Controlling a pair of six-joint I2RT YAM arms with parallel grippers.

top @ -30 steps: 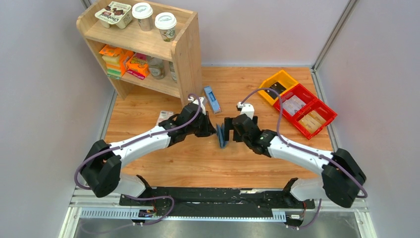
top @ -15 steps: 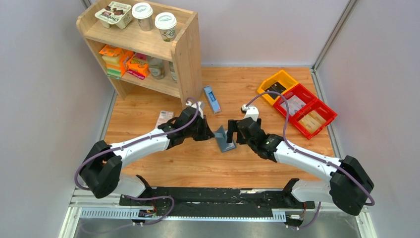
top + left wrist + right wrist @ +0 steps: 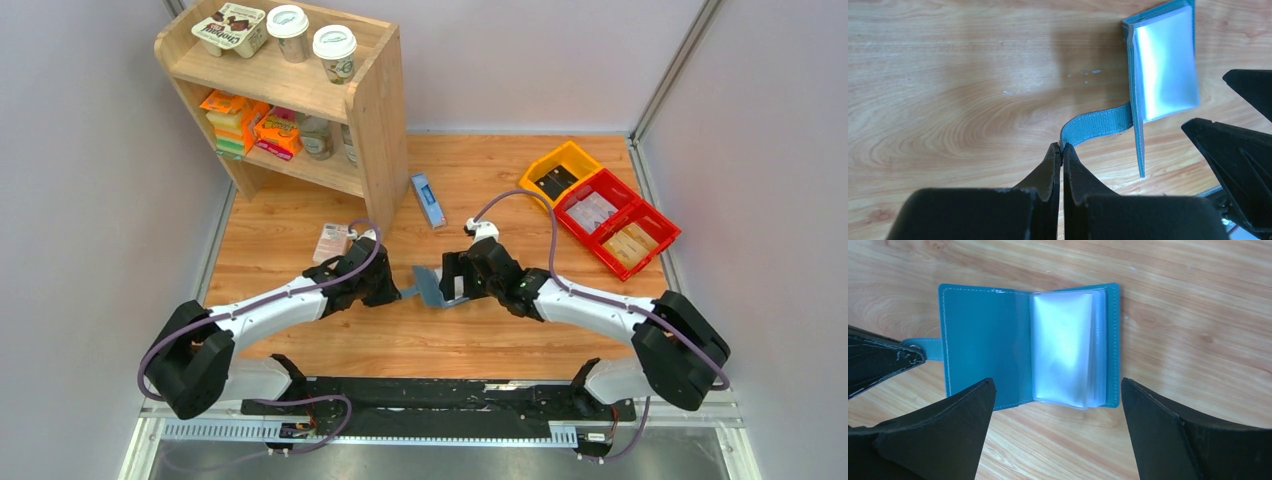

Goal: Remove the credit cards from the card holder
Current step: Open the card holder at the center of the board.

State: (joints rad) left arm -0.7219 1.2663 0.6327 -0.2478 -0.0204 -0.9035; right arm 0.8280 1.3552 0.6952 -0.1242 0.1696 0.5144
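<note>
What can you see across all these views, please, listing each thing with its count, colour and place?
card holder: one, teal-blue, lying open mid-table
shelf: one, light wood, far left
lidded cups: two, white, shelf top
tub pack: one, white and brown, shelf top
snack packs: several, orange and yellow, lower shelf
narrow box: one, blue and white, beside shelf foot
flat pack: one, pink and white, by left arm
yellow bin: one, yellow, far right
red bins: two, red, beside the yellow one
table: one, wood
left end effector: one, black, shut on the card holder's tab
right end effector: one, black, open, over the card holder
</note>
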